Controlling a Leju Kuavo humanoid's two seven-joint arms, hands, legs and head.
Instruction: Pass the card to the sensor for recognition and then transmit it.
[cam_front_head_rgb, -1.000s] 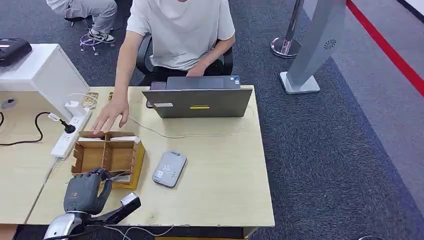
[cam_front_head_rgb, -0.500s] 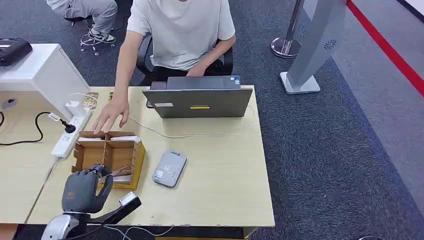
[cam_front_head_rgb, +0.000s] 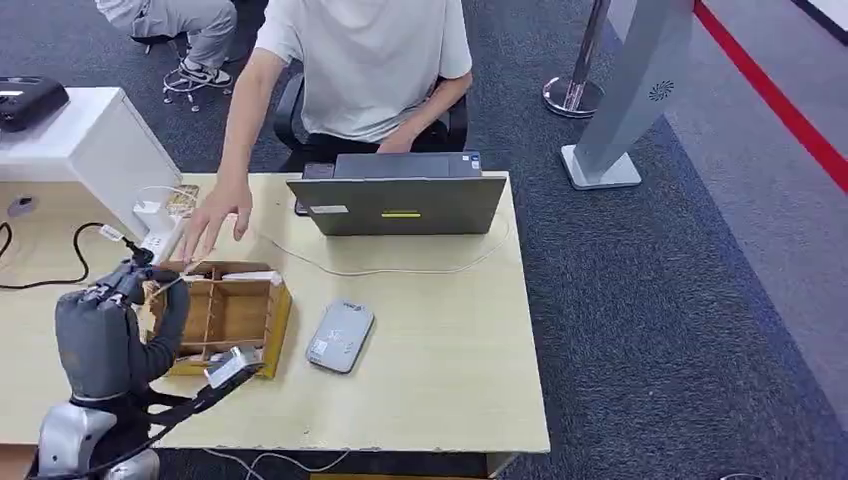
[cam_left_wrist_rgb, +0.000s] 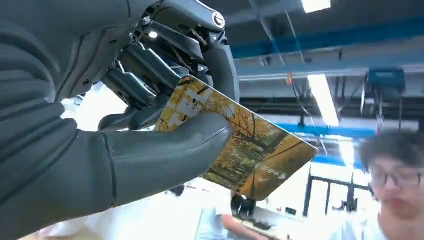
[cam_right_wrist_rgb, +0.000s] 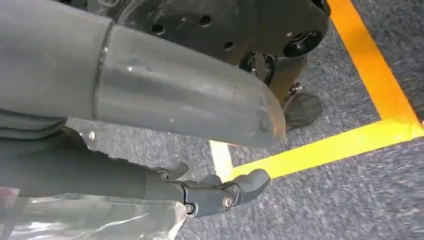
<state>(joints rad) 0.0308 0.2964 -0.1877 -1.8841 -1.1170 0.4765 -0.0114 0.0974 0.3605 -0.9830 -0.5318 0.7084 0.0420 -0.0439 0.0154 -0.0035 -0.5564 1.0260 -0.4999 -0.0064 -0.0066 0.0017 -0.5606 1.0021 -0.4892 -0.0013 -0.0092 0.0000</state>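
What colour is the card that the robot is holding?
Golden yellow with an autumn-leaf pattern; the card shows best in the left wrist view.

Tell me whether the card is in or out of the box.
Out: the left robot hand pinches the card in the air.

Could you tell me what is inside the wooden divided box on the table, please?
The wooden box shows bare compartments and a white slip along its far edge. The left hand covers its near-left part.
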